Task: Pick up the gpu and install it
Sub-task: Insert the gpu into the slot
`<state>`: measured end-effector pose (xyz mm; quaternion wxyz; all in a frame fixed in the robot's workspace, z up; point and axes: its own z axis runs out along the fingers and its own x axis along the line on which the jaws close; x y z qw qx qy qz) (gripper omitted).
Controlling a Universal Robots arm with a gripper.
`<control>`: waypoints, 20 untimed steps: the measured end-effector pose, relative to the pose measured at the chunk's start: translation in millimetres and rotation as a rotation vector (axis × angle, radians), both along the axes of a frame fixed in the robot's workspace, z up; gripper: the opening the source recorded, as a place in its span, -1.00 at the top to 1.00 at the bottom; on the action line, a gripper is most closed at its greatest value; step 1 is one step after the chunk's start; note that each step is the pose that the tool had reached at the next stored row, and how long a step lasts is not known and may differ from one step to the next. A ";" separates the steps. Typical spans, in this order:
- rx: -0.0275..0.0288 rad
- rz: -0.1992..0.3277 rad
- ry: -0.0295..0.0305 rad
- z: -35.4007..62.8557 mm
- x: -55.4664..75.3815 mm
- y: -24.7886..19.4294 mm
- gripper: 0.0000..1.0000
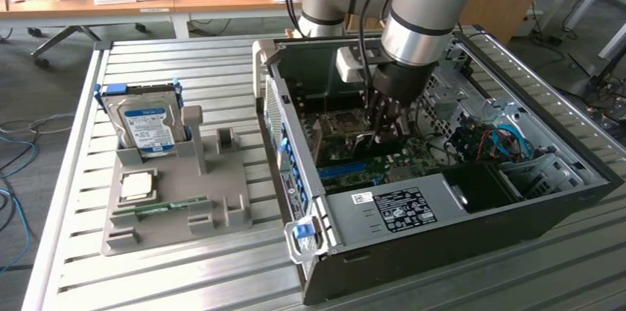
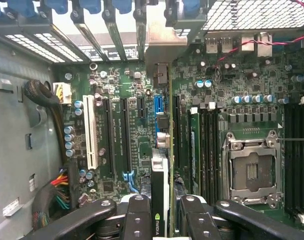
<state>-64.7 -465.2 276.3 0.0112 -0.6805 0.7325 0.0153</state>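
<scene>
- Exterior view: arm reaching down into open computer case point(image 1: 440, 201), which lies on its side on slatted metal table point(image 1: 196, 282), toward the table edge at the exterior view's right
- gripper point(image 1: 383, 133) low over motherboard point(image 1: 342, 151), near the middle of the case; dark shape at the fingertips, too unclear here to name
- Grey holder point(image 1: 166, 201) beside the case, toward the table edge at the exterior view's left; hard drive point(image 1: 146, 124) upright at its far corner, CPU point(image 1: 137, 185) flat near its middle, RAM stick point(image 1: 161, 208) lying flat just nearer than the CPU
- Wrist view: jaws clamped on gpu point(image 2: 161, 175), one black finger point(image 2: 139, 215) on each side of the card
- gpu edge-on, upright over the motherboard, NVIDIA mark at the grip, silver bracket point(image 2: 164, 47) at the case's rear wall
- Card's lower edge by blue slot point(image 2: 158, 107); seated or not, cannot tell
- White slot point(image 2: 91, 132) on one side, empty CPU socket point(image 2: 252, 170) on the other, both well apart from the card
</scene>
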 end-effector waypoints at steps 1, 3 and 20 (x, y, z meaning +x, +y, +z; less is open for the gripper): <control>0.0000 0.000 0.0000 -0.2 -0.5 -0.6 0.46; 0.0000 0.000 0.0000 -0.5 -1.7 -1.5 0.46; -0.0001 0.000 0.0000 -7.3 -13.8 -1.7 0.46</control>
